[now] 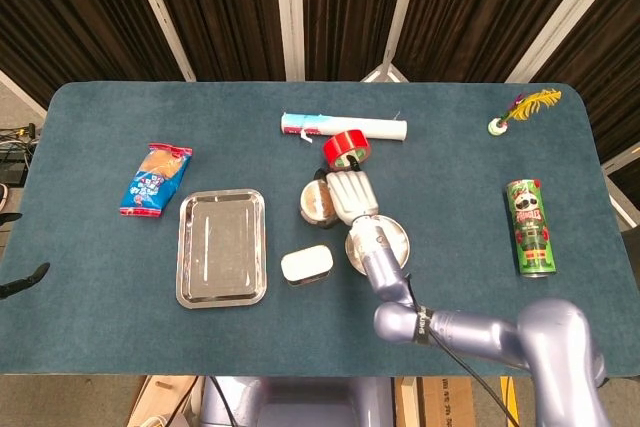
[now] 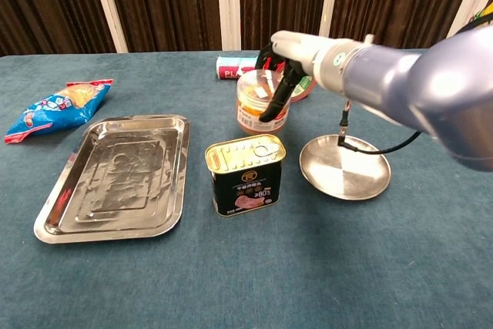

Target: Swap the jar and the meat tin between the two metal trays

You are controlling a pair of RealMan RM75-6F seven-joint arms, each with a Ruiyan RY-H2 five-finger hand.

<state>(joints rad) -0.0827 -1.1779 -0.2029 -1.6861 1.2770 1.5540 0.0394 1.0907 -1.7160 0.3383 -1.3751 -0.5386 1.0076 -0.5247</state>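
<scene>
Right hand [image 2: 296,55] grips the jar [image 2: 260,99], lifted off the counter at the tin's [image 2: 245,172] twelve o'clock. A loose side grip could let it slip and tip onto the tin.

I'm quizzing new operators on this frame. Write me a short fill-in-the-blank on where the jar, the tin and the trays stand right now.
1. The right hand holds the jar lifted clear of the ____.
2. The meat tin stands upright between the rectangular tray and the ____ tray.
3. Both metal trays hold ____.
4. Behind the jar, beside the long white box, lies a roll of ____ tape.

Missing words: table; round; nothing; red
</scene>
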